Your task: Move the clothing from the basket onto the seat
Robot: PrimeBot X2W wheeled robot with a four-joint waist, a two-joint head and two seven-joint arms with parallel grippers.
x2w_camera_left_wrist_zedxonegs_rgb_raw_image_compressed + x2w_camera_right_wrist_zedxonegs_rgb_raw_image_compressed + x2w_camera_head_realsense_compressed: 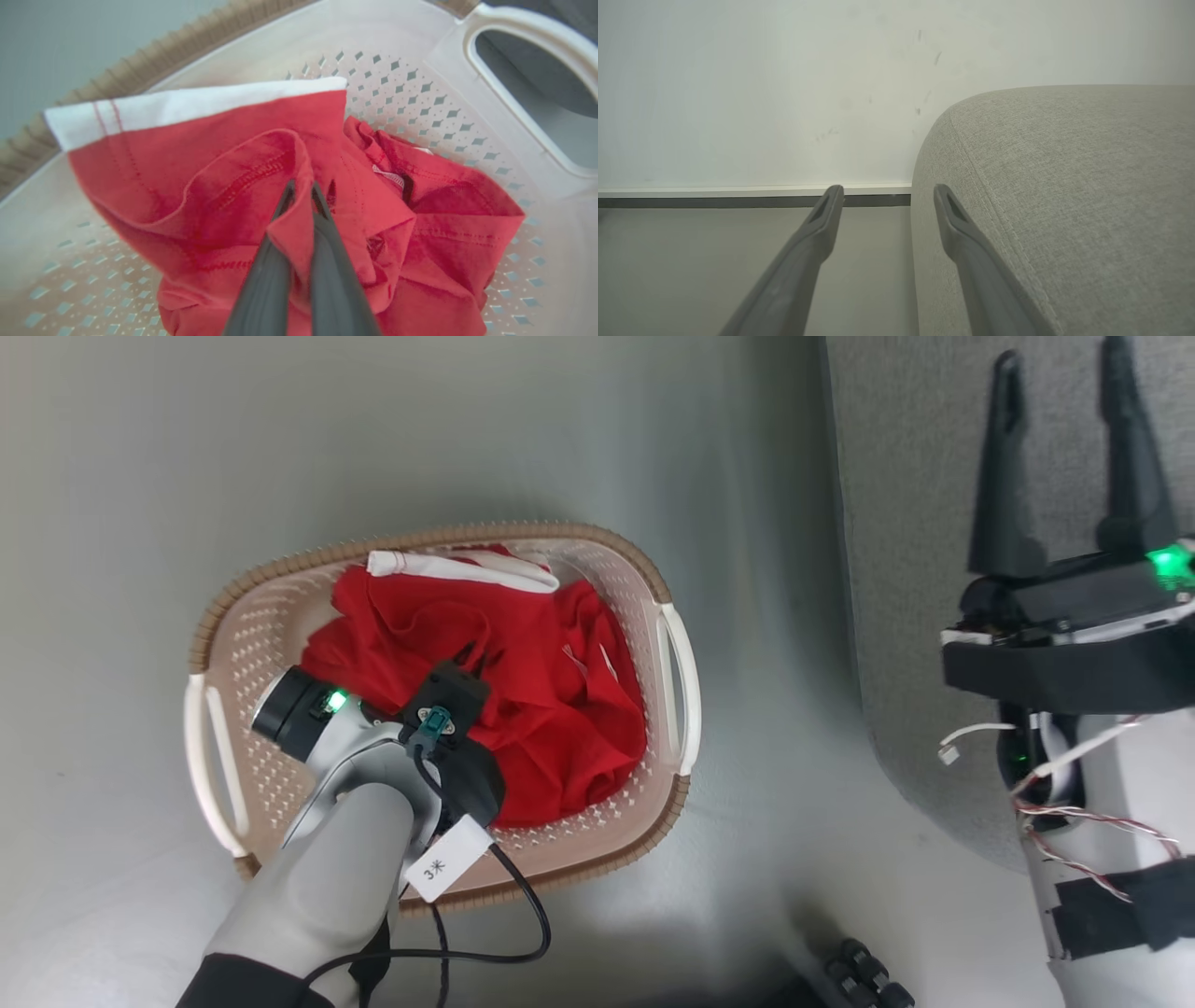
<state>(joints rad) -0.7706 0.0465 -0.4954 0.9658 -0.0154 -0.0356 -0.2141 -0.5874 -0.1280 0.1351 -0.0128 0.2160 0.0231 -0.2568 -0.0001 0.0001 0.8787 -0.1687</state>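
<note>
Left wrist view: my left pincer (302,187) is closed tight on a raised fold of the soft bright red clothing with white trim (196,196). The clothing lies bunched in the oval cream perforated plastic basket with a brown woven-look rim (420,74), filling its middle and the side nearer the sofa. The basket stands on a smooth, pale grey, faintly glossy floor (140,476), with a strip of bare floor between it and the large grey woven-fabric sofa (896,523) with its rounded edge and stitched seam. My right pincer (1062,350) hangs above the sofa's edge, fingers spread wide, holding nothing. Beyond it a plain white wall (738,93) meets the floor at a pale skirting board (714,191) with a dark strip beneath.
</note>
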